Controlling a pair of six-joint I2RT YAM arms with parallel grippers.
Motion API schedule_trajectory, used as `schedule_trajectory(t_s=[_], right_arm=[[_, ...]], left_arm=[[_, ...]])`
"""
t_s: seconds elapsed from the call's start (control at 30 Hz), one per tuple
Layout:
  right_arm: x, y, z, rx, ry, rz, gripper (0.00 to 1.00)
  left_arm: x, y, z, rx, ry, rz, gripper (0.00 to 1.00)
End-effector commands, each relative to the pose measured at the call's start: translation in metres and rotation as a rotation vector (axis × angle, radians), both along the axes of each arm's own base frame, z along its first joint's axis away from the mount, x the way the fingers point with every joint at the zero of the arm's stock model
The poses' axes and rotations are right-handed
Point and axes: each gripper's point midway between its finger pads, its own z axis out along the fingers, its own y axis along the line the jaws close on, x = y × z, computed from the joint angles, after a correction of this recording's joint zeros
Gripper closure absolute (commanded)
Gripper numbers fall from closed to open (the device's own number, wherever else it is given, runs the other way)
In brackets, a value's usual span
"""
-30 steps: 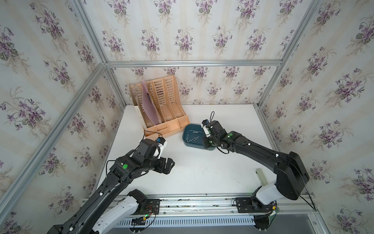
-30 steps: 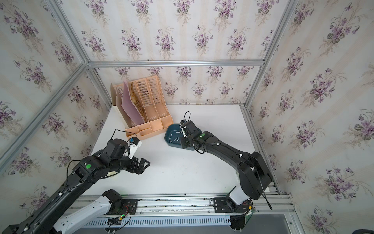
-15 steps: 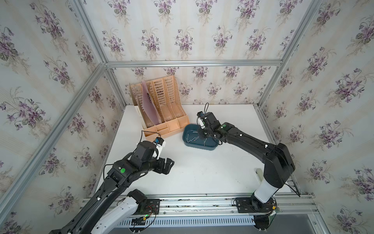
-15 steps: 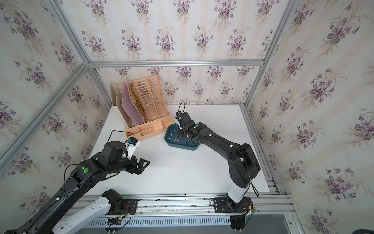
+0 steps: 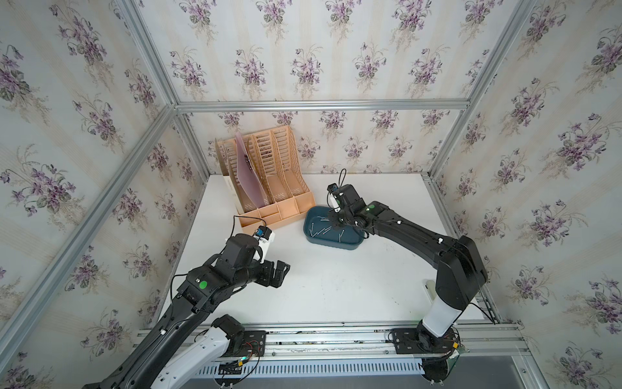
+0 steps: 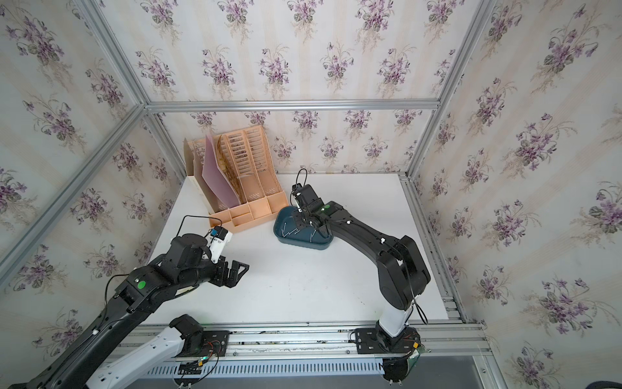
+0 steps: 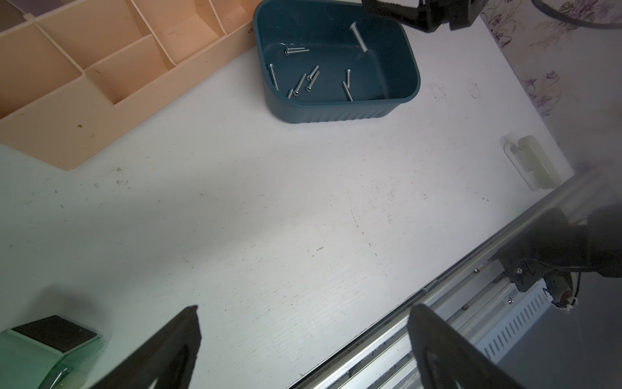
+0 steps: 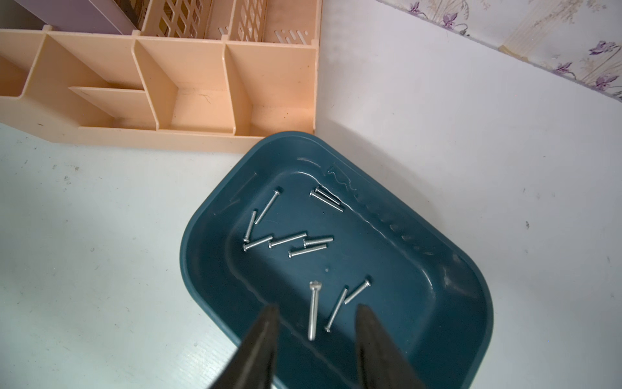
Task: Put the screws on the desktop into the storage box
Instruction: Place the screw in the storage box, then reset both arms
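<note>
The dark teal storage box point(image 5: 336, 244) point(image 6: 303, 245) stands on the white desktop point(image 5: 336, 289), next to the peach organizer. Several silver screws point(image 8: 289, 239) point(image 7: 304, 82) lie on its floor. My right gripper point(image 8: 316, 308) point(image 5: 336, 219) hangs open over the box's far side. One screw point(image 8: 313, 310) point(image 7: 358, 37) is loose in the air between and below its jaws, touching neither. My left gripper point(image 7: 304, 308) point(image 5: 281, 269) hovers wide open and holds nothing above the bare desktop at the front left. No screw shows on the desktop itself.
A peach slotted file organizer point(image 5: 269, 188) with a purple folder point(image 5: 247, 178) stands at the back left, touching the box's corner. A small white block point(image 7: 531, 161) sits by the front right rail. A green-tinted object point(image 7: 43, 350) lies near my left gripper.
My right gripper has swung to above the box's far side and gone from shut to open, letting a screw fall. The left arm has barely shifted.
</note>
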Motion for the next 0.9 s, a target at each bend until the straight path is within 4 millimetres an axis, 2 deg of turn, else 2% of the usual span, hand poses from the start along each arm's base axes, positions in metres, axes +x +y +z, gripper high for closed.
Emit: schedule_trajectory(t_s=[0.0, 0.17, 0.33, 0.43, 0.5, 0.6, 0.7, 0.8, 0.87], right_arm=[[0.000, -0.003, 0.008, 0.001, -0.020, 0.006, 0.23], [-0.004, -0.011, 0.014, 0.014, -0.034, 0.002, 0.00], [-0.007, -0.035, 0.015, 0.077, -0.042, -0.021, 0.00], [-0.004, -0.063, 0.016, 0.134, -0.061, -0.073, 0.00], [0.002, -0.092, 0.024, 0.168, -0.136, -0.132, 0.00], [-0.005, -0.121, 0.035, 0.201, -0.264, -0.172, 0.00], [-0.018, -0.141, 0.046, 0.216, -0.431, -0.161, 0.00], [-0.021, -0.165, 0.050, 0.301, -0.462, -0.214, 0.00], [-0.020, -0.177, 0.048, 0.294, -0.497, -0.240, 0.00]], left_arm=[[0.004, -0.001, 0.006, -0.011, -0.026, 0.008, 0.01], [0.007, -0.001, 0.008, -0.008, -0.032, 0.016, 0.01], [0.018, 0.009, 0.007, 0.034, -0.064, 0.074, 0.01], [0.025, 0.019, 0.005, 0.085, -0.082, 0.122, 0.01], [0.031, 0.023, 0.005, 0.105, -0.102, 0.151, 0.01], [0.042, 0.033, 0.006, 0.144, -0.150, 0.215, 0.01], [0.053, 0.042, 0.009, 0.199, -0.194, 0.253, 0.01], [0.065, 0.045, 0.014, 0.216, -0.244, 0.285, 0.01], [0.073, 0.048, 0.016, 0.228, -0.278, 0.308, 0.01]])
